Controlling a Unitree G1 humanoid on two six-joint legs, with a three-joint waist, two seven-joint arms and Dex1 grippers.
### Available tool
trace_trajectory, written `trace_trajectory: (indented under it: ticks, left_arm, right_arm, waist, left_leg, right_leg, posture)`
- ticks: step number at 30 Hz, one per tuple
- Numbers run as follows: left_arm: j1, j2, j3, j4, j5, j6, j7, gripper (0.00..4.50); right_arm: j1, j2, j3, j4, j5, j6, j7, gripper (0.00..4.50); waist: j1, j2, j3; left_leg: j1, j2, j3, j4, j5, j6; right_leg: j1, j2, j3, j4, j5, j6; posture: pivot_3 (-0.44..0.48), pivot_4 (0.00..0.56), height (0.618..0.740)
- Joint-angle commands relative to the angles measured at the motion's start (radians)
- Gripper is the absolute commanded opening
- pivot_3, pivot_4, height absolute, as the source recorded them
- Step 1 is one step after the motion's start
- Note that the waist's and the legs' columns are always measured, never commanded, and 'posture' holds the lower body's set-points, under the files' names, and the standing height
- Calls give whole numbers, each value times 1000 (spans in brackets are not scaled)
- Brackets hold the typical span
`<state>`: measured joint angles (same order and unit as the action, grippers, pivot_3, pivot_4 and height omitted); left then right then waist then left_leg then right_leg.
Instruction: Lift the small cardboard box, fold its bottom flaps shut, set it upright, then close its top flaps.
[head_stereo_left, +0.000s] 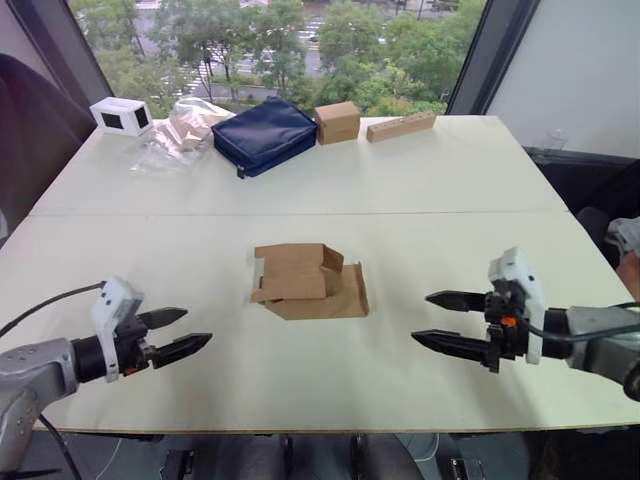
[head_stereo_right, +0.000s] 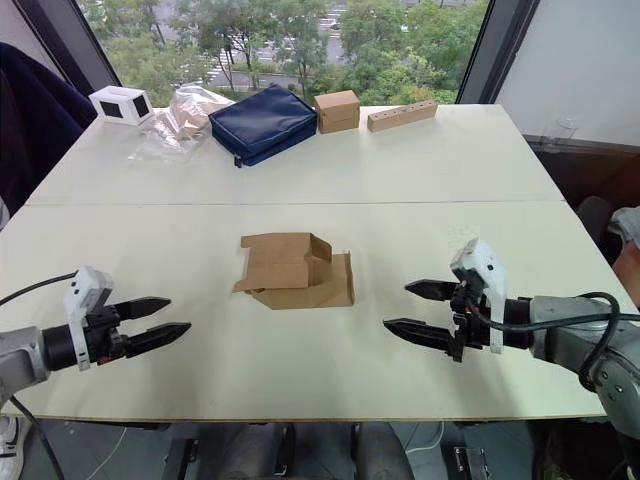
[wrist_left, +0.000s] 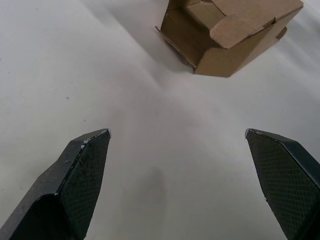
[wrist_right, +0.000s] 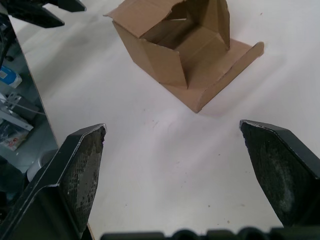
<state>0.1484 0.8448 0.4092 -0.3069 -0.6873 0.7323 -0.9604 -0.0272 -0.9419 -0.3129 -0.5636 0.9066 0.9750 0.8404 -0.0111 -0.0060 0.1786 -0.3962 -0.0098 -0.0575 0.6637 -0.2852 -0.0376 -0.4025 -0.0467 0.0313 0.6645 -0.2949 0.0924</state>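
Left eye view shows the box (head_stereo_left: 308, 281) lying on its side on the white table (head_stereo_left: 450, 190), between my two pincers and a little farther from me than both. Its flaps are loose: one flap (head_stereo_left: 345, 295) lies flat on the table on the side of the box toward my right pincer, and others (head_stereo_left: 332, 258) stand half folded around an open end, so I judge no end is closed yet and lifting has not begun. My left pincer (head_stereo_left: 172, 333) hangs above the table well apart from the box, on its left, fingers parted, holding and touching nothing. My right pincer (head_stereo_left: 450, 319) hangs on the other side of the box, also well apart, fingers spread just as wide, equally empty. From my right wrist view the open mouth of the box faces me and I can see into its bare inside. The main risk, as I judge it, is that thin cardboard gives way: if I squeeze the walls near the open end they may cave in, or I may catch only a loose flap, so the box swings and slips as it rises. The flat flap could also drag on the table and twist the box. Beyond the box, at the far edge, sit a navy pouch (head_stereo_left: 264, 134) and other items, well clear.
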Motion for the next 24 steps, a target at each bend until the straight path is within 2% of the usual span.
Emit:
trace_trajectory:
  ticks: [1, 24]
  left_arm:
    - [-13, 16, 17, 11, 2, -25, -17, 4441]
    - [-85, 21, -28, 81, 55, -72, -28, 4441]
  right_arm:
    - [-22, -2, 7, -17, -12, -24, -14, 4500]
    - [-64, -1, 49, -39, -44, -39, -89, 4500]
  waist:
    - [0, 0, 0]
    - [-1, 0, 0]
  left_leg:
    - [0, 0, 0, 0, 0, 0]
    - [0, 0, 0, 0, 0, 0]
  right_leg:
    - [0, 0, 0, 0, 0, 0]
    - [0, 0, 0, 0, 0, 0]
  posture:
    - [0, 150, 740]
    - [0, 150, 740]
